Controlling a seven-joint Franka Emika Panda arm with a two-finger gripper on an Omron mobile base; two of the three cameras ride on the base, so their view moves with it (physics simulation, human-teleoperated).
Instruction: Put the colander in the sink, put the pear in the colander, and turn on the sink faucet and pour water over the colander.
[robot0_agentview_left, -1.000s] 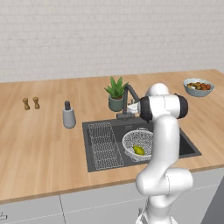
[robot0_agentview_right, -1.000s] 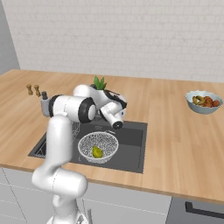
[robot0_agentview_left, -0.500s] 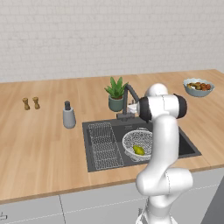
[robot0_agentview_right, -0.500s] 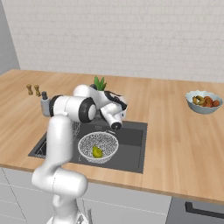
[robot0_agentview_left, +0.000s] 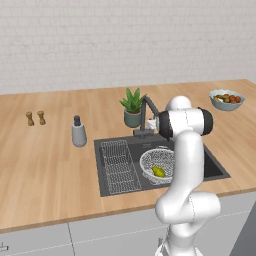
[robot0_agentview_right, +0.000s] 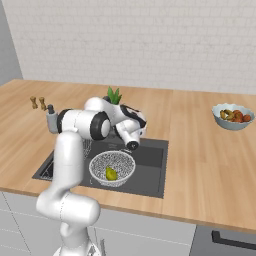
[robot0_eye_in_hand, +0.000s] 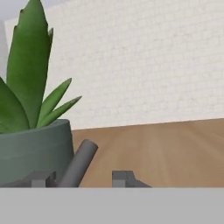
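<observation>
Claw: jaws apart, astride faucet handle | 1 colander in sink | 1 pear inside

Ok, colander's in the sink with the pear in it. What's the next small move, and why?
Probably nudge the gripper sideways against the sink faucet handle, which stands between the fingertips in the hand view. The pear already lies in the colander in the sink, and no water shows.
</observation>
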